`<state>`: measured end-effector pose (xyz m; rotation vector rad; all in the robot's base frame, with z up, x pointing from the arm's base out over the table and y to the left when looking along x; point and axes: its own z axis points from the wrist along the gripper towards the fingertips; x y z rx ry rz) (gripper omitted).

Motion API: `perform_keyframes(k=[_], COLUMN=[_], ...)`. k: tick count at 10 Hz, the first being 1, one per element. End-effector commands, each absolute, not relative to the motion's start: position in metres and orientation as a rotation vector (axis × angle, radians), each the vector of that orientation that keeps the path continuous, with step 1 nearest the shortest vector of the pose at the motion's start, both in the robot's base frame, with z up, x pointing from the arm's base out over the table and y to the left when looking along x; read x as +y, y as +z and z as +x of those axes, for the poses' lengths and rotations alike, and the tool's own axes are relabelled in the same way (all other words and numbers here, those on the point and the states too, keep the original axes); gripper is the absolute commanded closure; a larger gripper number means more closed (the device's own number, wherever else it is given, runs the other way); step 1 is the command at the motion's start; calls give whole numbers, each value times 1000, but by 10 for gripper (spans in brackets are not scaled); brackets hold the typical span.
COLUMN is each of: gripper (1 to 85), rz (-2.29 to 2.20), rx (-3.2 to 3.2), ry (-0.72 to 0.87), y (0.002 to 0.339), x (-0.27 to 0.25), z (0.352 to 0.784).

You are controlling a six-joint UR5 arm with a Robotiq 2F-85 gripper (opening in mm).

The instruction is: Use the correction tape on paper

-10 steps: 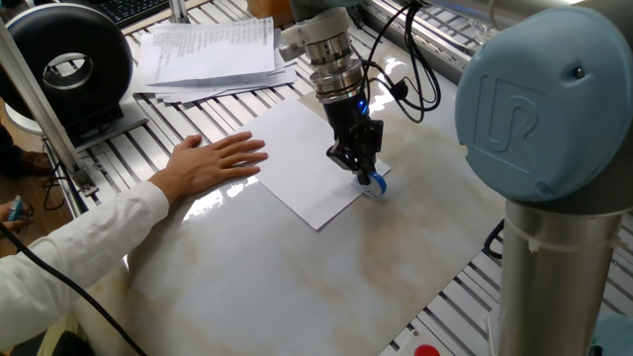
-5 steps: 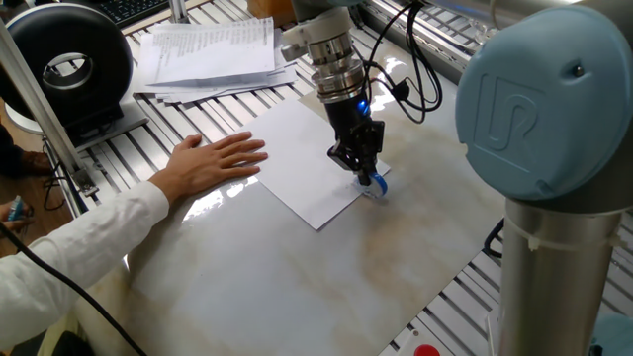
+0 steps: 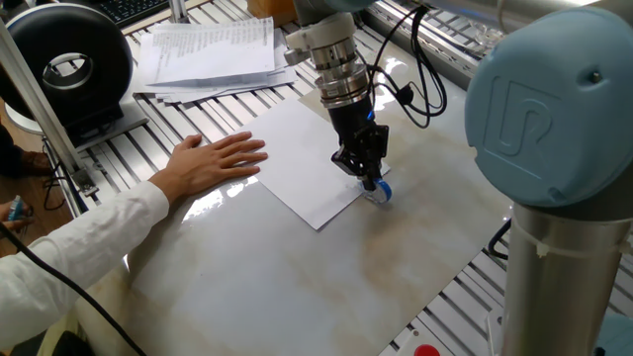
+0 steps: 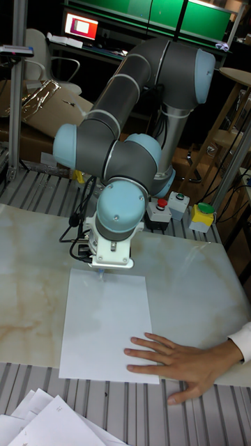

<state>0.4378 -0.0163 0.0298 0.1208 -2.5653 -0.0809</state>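
Observation:
The white paper (image 3: 297, 158) lies flat on the marble tabletop, and a person's hand (image 3: 213, 163) presses on its left edge. My gripper (image 3: 370, 180) points down at a slant over the sheet's right corner, shut on the small blue and clear correction tape (image 3: 380, 193). The tape's tip touches the table at the paper's edge. In the tall fixed view the paper (image 4: 108, 324) lies in front of my wrist. My gripper (image 4: 102, 272) sits at the sheet's far edge, and the wrist hides nearly all of the tape.
A stack of printed papers (image 3: 213, 49) lies at the back left beside a black round device (image 3: 69, 59). The person's sleeved arm (image 3: 69, 257) crosses the left of the table. A box with buttons (image 4: 178, 205) stands beside the arm's base.
My gripper has slid a little to the right and toward the table's front with the correction tape, toward the paper's corner. The hand has stayed in place.

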Motion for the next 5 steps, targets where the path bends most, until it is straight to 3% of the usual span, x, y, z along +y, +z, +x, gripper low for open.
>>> perform_keyframes(k=[1, 5], gripper=[840, 840], rz=[117, 129], rx=[-2547, -2581], ry=[-76, -58], y=[50, 51], x=[-15, -16], z=[444, 458])
